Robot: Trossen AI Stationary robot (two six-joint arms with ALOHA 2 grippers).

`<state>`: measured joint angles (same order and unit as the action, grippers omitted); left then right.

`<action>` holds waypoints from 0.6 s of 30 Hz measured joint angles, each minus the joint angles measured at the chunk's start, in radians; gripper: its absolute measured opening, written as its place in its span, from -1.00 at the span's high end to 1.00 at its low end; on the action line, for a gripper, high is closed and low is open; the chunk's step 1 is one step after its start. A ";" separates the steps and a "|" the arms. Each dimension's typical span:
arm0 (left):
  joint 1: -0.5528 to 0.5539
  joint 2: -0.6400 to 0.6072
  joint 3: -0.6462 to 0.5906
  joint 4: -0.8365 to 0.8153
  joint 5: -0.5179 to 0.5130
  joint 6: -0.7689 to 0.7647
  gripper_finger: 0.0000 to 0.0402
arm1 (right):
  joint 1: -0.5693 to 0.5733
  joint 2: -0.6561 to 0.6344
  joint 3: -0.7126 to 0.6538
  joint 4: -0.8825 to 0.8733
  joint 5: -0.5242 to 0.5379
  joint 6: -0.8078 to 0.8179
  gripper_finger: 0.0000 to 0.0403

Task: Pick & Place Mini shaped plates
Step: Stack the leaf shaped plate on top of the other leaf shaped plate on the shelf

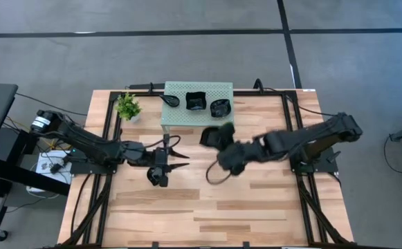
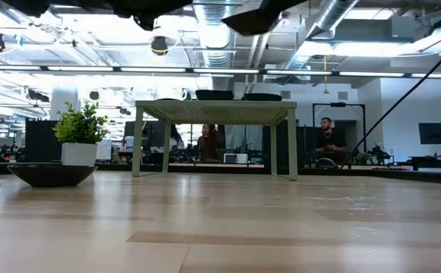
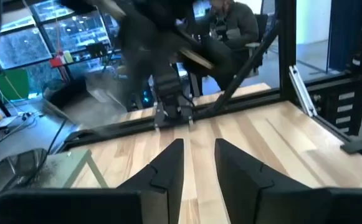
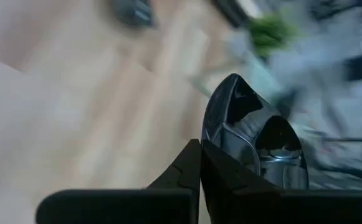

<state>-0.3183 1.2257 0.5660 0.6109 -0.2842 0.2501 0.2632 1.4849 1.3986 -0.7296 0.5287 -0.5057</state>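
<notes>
Several small dark plates are in view. Three sit on top of a pale green perforated stand (image 1: 187, 117) at the far middle of the table: one (image 1: 171, 100), a second (image 1: 196, 102) and a third (image 1: 220, 107). Another dark plate (image 1: 158, 176) (image 2: 51, 174) rests by its base on the wood, just nearside of my left gripper (image 1: 181, 160) (image 3: 199, 165), which is open and holds nothing. My right gripper (image 1: 230, 146) (image 4: 200, 152) is shut on a glossy dark plate (image 1: 214, 135) (image 4: 249, 124), above the table just nearside of the stand. My right gripper pinches the glossy plate by its rim (image 4: 213, 144) between the two fingers. The plate is lifted clear of the table and stands on edge past the fingertips in the wrist view. In the low view it shows high above the stand (image 2: 256, 17).
A small potted plant (image 1: 128, 107) (image 2: 80, 136) stands at the stand's left. A thin cable loop (image 1: 218, 174) hangs under the right arm. Black frame rails run along the table's left and right sides. Bare wood lies toward the near edge (image 1: 207, 214). People sit in the room beyond.
</notes>
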 joint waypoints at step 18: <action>0.000 -0.002 -0.029 0.003 0.000 -0.023 0.54 | -0.459 0.024 0.016 -0.097 -0.337 -0.316 1.00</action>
<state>-0.3180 1.2236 0.5373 0.6144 -0.2840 0.2276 -0.1958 1.5087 1.4147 -0.8265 0.1921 -0.8215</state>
